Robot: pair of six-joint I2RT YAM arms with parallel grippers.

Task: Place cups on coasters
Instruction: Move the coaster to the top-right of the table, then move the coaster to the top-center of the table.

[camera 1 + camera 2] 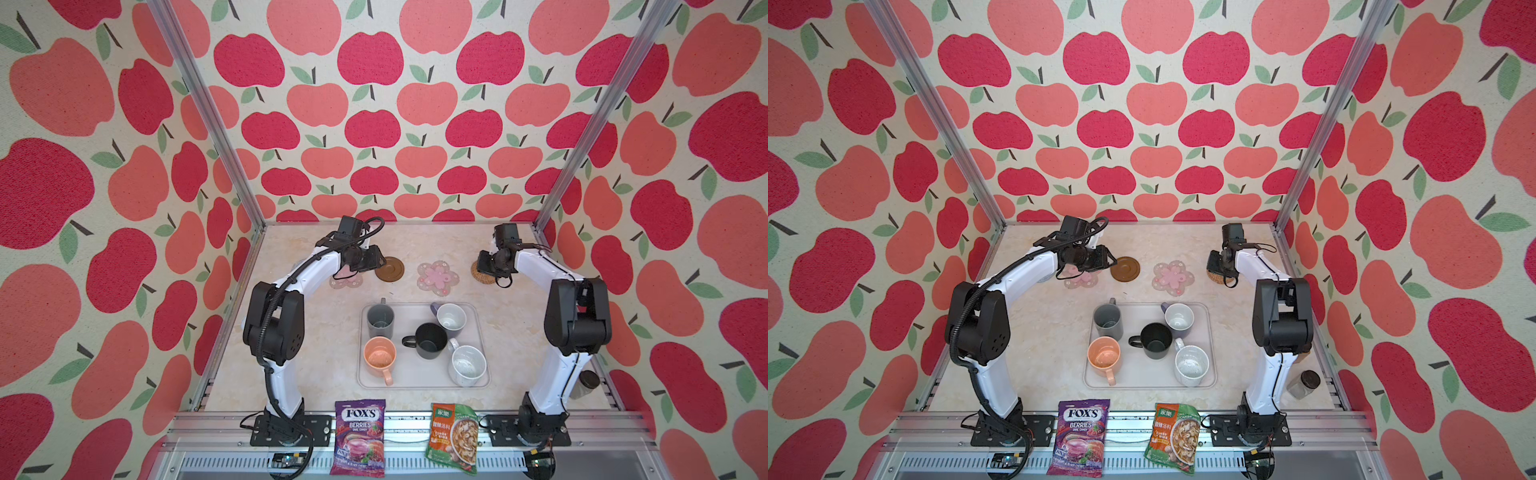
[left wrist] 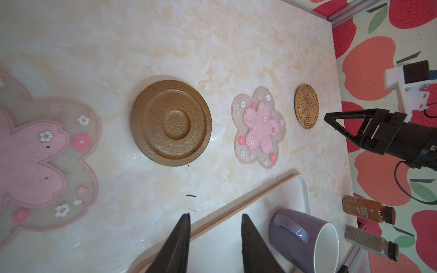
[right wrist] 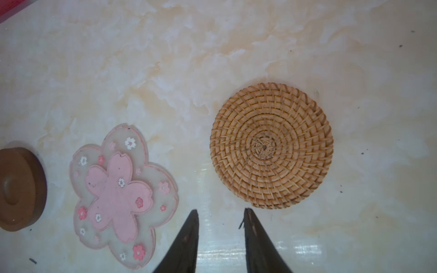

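Five cups stand on the pale tray: tall grey, lavender, black, peach-orange and speckled white. Behind the tray lie the coasters: a pink flower, a brown disc, a second pink flower and a tan rattan one. My left gripper hovers open and empty near the brown disc coaster. My right gripper is open and empty just beside the rattan coaster.
A purple candy bag and a green-orange seasoning packet lie on the front rail. A dark-lidded jar stands by the right arm's base. Two small bottles lie near the right wall.
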